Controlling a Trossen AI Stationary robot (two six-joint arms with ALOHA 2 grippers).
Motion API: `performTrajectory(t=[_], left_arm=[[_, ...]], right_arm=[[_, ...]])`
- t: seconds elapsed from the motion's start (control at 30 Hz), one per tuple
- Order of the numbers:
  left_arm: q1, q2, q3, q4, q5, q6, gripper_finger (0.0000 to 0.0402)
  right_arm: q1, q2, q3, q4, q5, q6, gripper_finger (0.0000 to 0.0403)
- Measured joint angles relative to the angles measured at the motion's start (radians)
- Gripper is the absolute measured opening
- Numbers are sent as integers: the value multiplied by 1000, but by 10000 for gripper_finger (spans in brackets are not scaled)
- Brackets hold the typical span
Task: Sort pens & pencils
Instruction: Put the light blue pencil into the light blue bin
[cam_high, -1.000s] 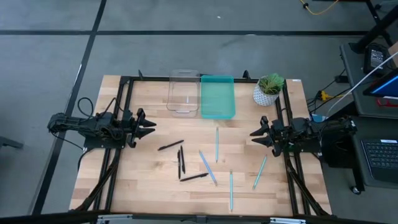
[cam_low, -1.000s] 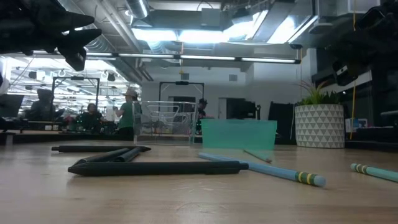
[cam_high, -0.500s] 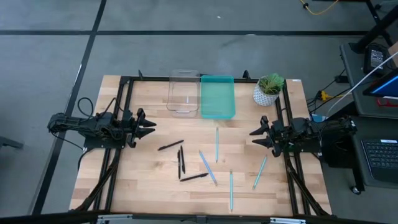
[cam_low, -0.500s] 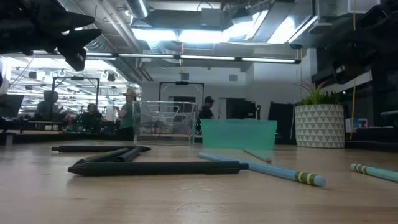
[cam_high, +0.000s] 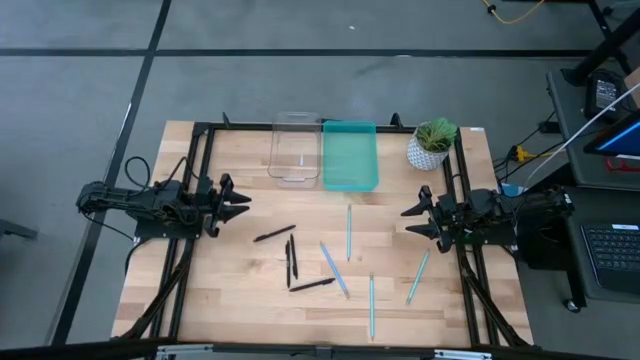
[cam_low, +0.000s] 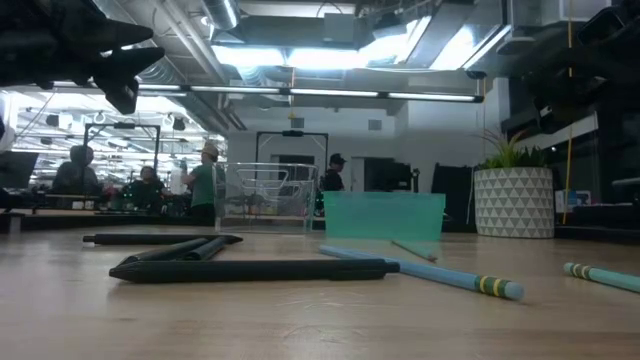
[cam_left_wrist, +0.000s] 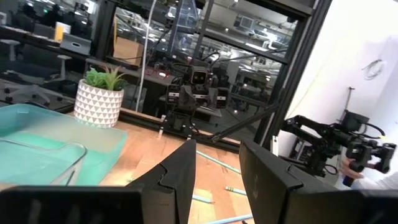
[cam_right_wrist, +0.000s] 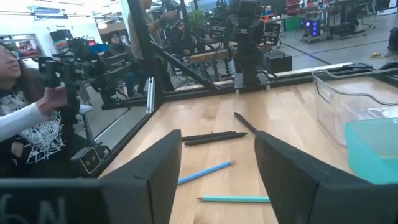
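Observation:
Several pens & pencils lie flat and scattered on the wooden table (cam_high: 230, 300). Black ones (cam_high: 274, 234) (cam_high: 291, 260) (cam_high: 311, 285) lie left of centre, light blue ones (cam_high: 349, 232) (cam_high: 333, 268) (cam_high: 371, 303) (cam_high: 418, 276) to the right. My left gripper (cam_high: 243, 203) hovers level at the table's left side, open, its fingers (cam_left_wrist: 180, 174) apart with nothing between them. My right gripper (cam_high: 406, 220) hovers level at the right side, open, its fingers (cam_right_wrist: 161, 168) wide apart and bare. Both stand well above the pens.
A clear bin (cam_high: 294, 148) and a teal bin (cam_high: 349, 155) stand side by side at the far edge, with a potted plant (cam_high: 431, 143) at the far right. Black frame rails (cam_high: 195, 180) run along the table's left and right sides. People show beyond the table.
My right gripper has opened wider without leaving its place. The pens and pencils lie as before.

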Motion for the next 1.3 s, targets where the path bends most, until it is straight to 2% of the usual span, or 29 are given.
performTrajectory(t=[0.27, 0.47, 0.57, 0.6, 0.7, 0.8, 0.9, 1.03, 1.17, 1.3], left_arm=[[0, 0, 0, 1, -47, -6, 118], [1, 0, 0, 18, -66, -3, 118], [1, 1, 0, 32, -67, 1, 118], [1, 1, 0, 55, -91, 21, 118], [1, 1, 0, 236, -256, 160, 118], [1, 2, 16, 359, -268, 294, 118], [1, 8, 61, 363, -247, 308, 118], [1, 65, 177, 299, -292, 382, 118], [1, 176, 303, 134, -295, 359, 118], [1, 317, 384, 48, -295, 334, 118]], right_arm=[[0, 0, 0, 0, 1, -55, 205], [0, 0, 0, 6, 34, 96, 205], [-1, 0, 0, 10, 57, 111, 205], [-1, 0, 0, 13, 71, 100, 205], [-1, 0, 0, 25, 107, 42, 205], [-1, 0, 3, 63, 132, 28, 205], [-1, 0, 64, 19, 135, -4, 205], [0, 17, 206, -158, 187, -48, 205], [0, 66, 345, -326, 270, -20, 205], [0, 134, 461, -438, 285, 61, 205]])
